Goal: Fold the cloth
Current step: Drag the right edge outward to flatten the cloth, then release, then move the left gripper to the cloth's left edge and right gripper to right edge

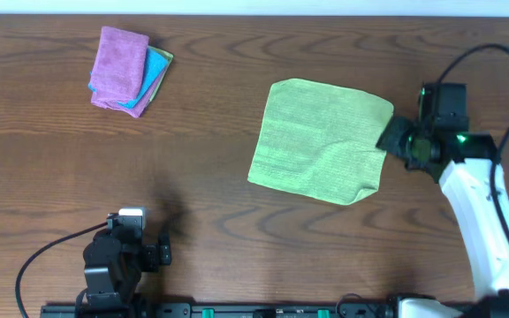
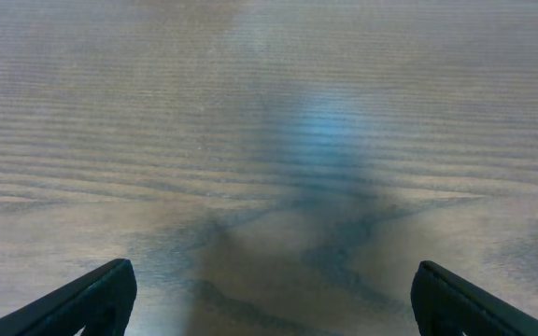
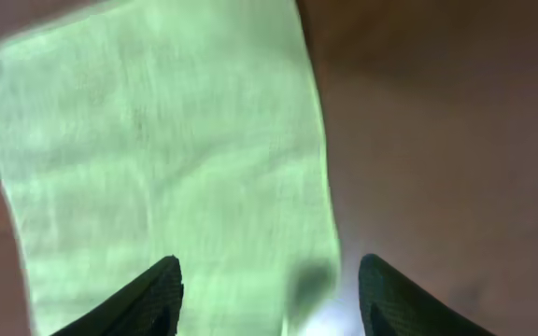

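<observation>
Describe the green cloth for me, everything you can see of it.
The green cloth is light lime, roughly square, with a fine towel-like weave. It lies spread in one layer on the wooden table, right of centre, not yet folded. A soft ridge crosses its lower-right part in the overhead view. The right claw is open at its right edge; contact cannot be confirmed.

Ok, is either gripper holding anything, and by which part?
Nothing is held. The right gripper is open over an edge of the green cloth; the left gripper is open over bare table.
</observation>
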`<action>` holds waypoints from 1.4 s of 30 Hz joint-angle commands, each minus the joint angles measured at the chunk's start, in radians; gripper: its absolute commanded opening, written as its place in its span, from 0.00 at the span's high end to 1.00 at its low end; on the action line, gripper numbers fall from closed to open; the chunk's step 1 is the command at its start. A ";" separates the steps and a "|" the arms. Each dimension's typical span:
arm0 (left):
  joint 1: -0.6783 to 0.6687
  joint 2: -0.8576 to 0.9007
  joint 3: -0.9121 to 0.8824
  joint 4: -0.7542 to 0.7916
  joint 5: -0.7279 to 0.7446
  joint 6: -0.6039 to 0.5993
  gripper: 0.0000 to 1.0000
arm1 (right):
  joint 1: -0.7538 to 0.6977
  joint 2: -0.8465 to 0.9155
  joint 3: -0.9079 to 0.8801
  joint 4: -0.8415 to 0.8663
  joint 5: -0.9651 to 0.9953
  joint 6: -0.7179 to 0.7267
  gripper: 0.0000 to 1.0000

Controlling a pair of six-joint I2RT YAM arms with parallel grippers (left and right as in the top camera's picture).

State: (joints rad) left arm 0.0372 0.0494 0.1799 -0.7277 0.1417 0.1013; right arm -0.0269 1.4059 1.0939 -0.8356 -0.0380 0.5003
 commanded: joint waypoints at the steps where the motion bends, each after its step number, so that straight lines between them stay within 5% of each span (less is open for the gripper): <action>1: -0.005 -0.006 -0.014 -0.010 -0.012 -0.011 0.05 | 0.005 -0.008 0.002 -0.090 -0.111 0.106 0.40; 5: -0.005 -0.006 -0.014 0.002 -0.010 -0.014 0.05 | -0.013 0.000 -0.027 -0.174 -0.109 0.117 0.43; 15: -0.005 0.081 0.092 0.097 0.138 -0.272 0.05 | -0.244 0.000 -0.243 -0.056 -0.320 0.127 0.40; 32: -0.066 1.132 0.660 0.107 0.564 -0.369 0.05 | -0.286 0.002 -0.356 0.156 -0.438 0.223 0.41; 38: -0.085 1.342 0.668 0.266 0.637 -0.673 0.05 | -0.286 0.019 -0.356 0.204 -0.438 0.348 0.44; 42: -0.090 1.423 0.668 0.352 0.660 -0.731 0.05 | -0.284 0.045 -0.356 0.219 -0.438 0.380 0.45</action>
State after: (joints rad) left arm -0.0460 1.4418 0.8322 -0.4000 0.7570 -0.5297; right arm -0.3065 1.4246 0.7429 -0.6258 -0.4644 0.8165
